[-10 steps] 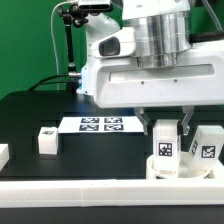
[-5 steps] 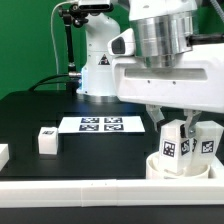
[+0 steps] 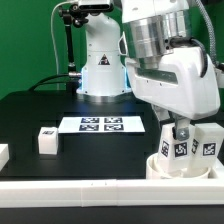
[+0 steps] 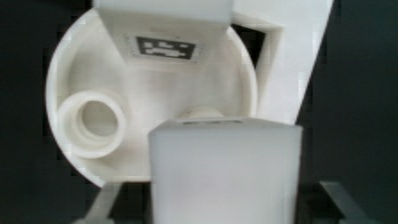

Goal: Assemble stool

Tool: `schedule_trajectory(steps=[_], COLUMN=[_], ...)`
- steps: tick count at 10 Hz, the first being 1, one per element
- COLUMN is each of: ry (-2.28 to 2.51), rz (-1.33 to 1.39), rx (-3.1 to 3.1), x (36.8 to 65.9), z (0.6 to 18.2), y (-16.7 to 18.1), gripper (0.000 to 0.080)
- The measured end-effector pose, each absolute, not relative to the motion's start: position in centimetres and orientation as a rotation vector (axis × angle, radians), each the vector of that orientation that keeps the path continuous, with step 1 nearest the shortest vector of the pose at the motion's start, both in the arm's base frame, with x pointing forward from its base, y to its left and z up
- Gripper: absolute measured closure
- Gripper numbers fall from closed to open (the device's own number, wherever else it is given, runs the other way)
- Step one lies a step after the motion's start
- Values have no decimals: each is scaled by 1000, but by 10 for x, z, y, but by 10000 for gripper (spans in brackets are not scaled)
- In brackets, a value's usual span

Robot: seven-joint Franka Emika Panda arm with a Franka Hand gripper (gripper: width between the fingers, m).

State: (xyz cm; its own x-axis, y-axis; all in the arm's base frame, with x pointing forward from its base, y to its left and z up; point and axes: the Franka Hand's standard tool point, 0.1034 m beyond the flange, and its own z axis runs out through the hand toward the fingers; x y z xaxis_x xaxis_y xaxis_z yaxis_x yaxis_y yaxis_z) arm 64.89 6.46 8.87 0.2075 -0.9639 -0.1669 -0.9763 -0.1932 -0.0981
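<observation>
The white round seat disc (image 3: pixel 160 166) lies at the front on the exterior view's right, and its rimmed underside with a round socket fills the wrist view (image 4: pixel 111 100). My gripper (image 3: pixel 183 131) is shut on a white tagged leg (image 3: pixel 180 148) and holds it upright down on the seat. In the wrist view this leg (image 4: pixel 224 165) sits between my fingers (image 4: pixel 349 200). A second tagged leg (image 3: pixel 209 148) stands on the seat beside it, and shows in the wrist view (image 4: pixel 171 40). A loose leg (image 3: pixel 46 139) lies on the table at the left.
The marker board (image 3: pixel 100 124) lies flat mid-table. A long white border rail (image 3: pixel 70 190) runs along the front edge. Another white piece (image 3: pixel 2 153) sits at the far left edge. The arm's base (image 3: pixel 100 70) stands behind.
My wrist has turned and the hand has barely moved from its place. The held leg stays on the seat and has turned with it.
</observation>
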Motion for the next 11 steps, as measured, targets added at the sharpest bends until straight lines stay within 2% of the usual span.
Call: schedule_trajectory(steps=[6, 7, 8, 9, 10, 11], ry=[2124, 2106, 2073, 2028, 1956, 1825], rz=[173, 171, 166, 163, 162, 138], rx=[-2056, -2074, -2103, -2140, -2198, -2301], x=[649, 649, 649, 650, 650, 651], z=[90, 90, 91, 97, 106, 111], y=[65, 65, 66, 66, 66, 66], gripper=[459, 344, 344, 221, 162, 153])
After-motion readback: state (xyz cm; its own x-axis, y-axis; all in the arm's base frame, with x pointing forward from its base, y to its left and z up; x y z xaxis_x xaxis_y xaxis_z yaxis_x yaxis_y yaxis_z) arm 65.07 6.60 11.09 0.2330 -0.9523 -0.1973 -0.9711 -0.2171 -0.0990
